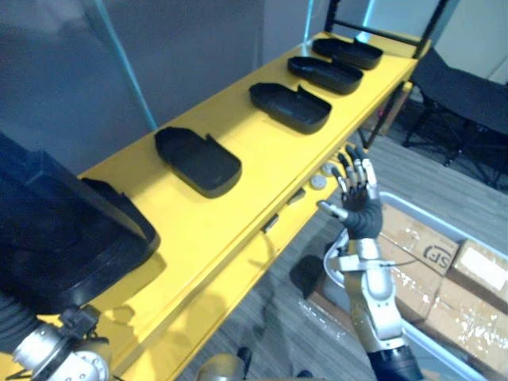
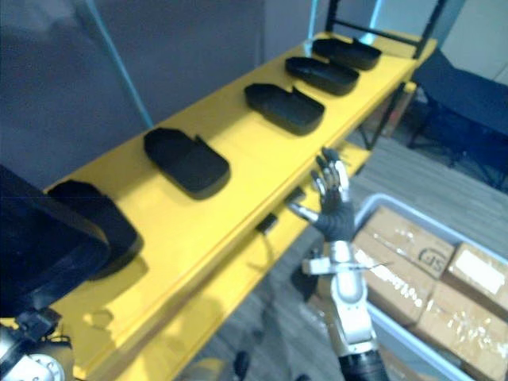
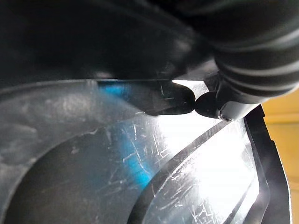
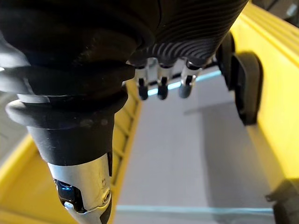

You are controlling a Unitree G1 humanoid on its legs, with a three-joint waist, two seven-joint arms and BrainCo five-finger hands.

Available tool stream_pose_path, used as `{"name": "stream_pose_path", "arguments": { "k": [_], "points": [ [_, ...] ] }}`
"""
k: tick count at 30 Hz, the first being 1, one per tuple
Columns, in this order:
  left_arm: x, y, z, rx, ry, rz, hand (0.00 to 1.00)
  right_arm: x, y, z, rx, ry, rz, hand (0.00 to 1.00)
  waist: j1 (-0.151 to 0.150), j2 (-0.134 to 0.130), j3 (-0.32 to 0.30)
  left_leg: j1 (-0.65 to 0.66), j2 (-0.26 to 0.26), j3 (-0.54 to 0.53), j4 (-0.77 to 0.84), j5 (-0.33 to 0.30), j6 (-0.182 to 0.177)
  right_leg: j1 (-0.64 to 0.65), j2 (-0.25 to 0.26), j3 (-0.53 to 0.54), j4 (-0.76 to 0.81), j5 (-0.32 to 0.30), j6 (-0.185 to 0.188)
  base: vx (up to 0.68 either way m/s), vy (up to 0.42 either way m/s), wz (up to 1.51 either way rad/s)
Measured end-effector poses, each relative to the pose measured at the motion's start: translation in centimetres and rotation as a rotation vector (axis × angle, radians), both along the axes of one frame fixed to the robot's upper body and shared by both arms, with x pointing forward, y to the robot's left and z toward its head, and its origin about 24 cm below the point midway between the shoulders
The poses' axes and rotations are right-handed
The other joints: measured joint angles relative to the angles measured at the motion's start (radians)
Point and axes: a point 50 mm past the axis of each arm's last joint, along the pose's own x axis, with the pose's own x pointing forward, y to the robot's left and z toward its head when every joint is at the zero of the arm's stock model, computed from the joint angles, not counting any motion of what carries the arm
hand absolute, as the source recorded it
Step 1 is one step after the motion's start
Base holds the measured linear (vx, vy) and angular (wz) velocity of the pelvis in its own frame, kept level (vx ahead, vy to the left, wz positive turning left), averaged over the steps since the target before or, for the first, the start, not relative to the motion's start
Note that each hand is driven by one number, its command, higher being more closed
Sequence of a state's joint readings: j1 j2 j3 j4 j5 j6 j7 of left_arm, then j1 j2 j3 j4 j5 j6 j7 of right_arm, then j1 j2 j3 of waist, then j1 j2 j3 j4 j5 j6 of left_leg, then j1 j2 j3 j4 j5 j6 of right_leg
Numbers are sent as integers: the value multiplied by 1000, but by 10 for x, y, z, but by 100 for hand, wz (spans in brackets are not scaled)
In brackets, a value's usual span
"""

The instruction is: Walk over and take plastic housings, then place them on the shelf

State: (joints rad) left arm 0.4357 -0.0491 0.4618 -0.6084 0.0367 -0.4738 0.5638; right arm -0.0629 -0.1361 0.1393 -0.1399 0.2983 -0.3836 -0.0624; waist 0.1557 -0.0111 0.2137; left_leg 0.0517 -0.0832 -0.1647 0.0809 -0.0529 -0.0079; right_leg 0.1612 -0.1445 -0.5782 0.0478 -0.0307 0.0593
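Several black plastic housings lie in a row along the yellow shelf [image 1: 262, 171], among them one near the middle [image 1: 198, 161] and one further along [image 1: 290, 105]. At the shelf's near end my left hand [image 3: 208, 103] holds another black housing [image 1: 71, 238], a dark fingertip pinching its rim; the shell fills the space past my wrist [image 3: 117, 163]. My right hand [image 1: 357, 194] is raised beside the shelf's front edge, open, with straight fingers [image 4: 161, 84] and nothing in it.
A pale bin [image 1: 432, 218] with cardboard boxes [image 1: 421, 246] stands on the floor at the lower right. A dark chair [image 1: 468, 95] sits beyond it. Black frame posts [image 1: 432, 28] rise at the shelf's far end. A lower yellow tier [image 1: 262, 262] runs under the top board.
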Motion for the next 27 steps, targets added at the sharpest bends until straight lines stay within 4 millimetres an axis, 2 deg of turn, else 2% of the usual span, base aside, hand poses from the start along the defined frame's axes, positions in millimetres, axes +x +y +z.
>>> {"name": "stream_pose_path", "arguments": {
  "k": [3, 4, 7, 11, 13, 16, 18, 20, 21, 24, 26, 27],
  "points": [
    [-2, 2, -2, -19, 7, -24, 100, 0, 0, -1, -6, 11, 6, 0, -5, -8, 5, -24, -9, -11, 21, -21, 7, 6, -1, -12, -8, -11, 0, -41, 11, 13],
    [1, 1, -1, -19, 0, -53, 100, -2, -2, -6, -9, 33, -4, 0, -8, -12, 8, -43, -4, 16, 51, -45, 28, 15, -2, -38, -13, -13, 8, -60, 20, 33],
    [5, 0, 1, -42, -30, -111, 100, -9, -9, -17, -66, 74, -42, 0, -23, -19, 11, -74, 22, 104, 66, -43, 28, 18, -17, -84, 2, -9, 23, -37, 36, 52],
    [8, -1, 3, -43, -60, -112, 100, -11, -9, -18, -109, 70, -33, 0, -22, -21, 12, -73, 7, 117, 55, -46, 32, 15, -42, -83, 26, -21, 28, 39, 91, 21],
    [15, -6, 7, -40, -105, -142, 100, -11, -10, -18, -133, 63, -36, 0, -36, -22, 13, -73, -2, 115, 47, -43, 30, 9, -49, -47, 51, -31, 29, 66, 91, 42],
    [31, -16, 20, 41, -152, -232, 100, -14, -19, -20, -166, 70, -78, 0, -65, -27, 11, -71, -26, 33, 29, -1, 39, -26, -62, 136, 141, -65, -10, 114, 110, 83],
    [43, -23, 32, 113, -196, -320, 100, -15, -30, -17, -196, 46, -109, 0, -77, -45, 26, -95, -44, 2, 72, 5, 40, -47, -68, 262, 202, -126, -17, 108, 26, 87],
    [48, -23, 31, 110, -190, -335, 100, -16, -31, -14, -222, 13, -94, 0, -77, -49, 38, -109, -47, 13, 116, 3, 40, -31, -63, 282, 187, -128, -23, 13, -39, 27],
    [50, -23, 27, 94, -174, -338, 100, -15, -30, -10, -247, -22, -72, 0, -78, -47, 56, -116, -43, 31, 166, -9, 34, -2, -52, 285, 174, -113, -6, -6, -62, 2],
    [48, -23, 21, 91, -130, -345, 100, -16, -30, -6, -276, -53, -47, 0, -79, -30, 76, -137, 18, 68, 299, -80, 4, 25, -6, 309, 174, -109, 1, -45, -67, -35],
    [48, -24, 20, 95, -120, -348, 100, -19, -32, -7, -279, -59, -45, 0, -86, -27, 79, -137, 35, 69, 311, -94, -3, 27, 11, 311, 176, -113, -1, -62, -81, -23],
    [47, -23, 20, 99, -115, -349, 100, -22, -35, -6, -272, -72, -41, 0, -95, -24, 82, -138, 42, 72, 310, -112, -3, 9, 14, 322, 198, -142, -3, -69, -47, -15]
  ]
}}
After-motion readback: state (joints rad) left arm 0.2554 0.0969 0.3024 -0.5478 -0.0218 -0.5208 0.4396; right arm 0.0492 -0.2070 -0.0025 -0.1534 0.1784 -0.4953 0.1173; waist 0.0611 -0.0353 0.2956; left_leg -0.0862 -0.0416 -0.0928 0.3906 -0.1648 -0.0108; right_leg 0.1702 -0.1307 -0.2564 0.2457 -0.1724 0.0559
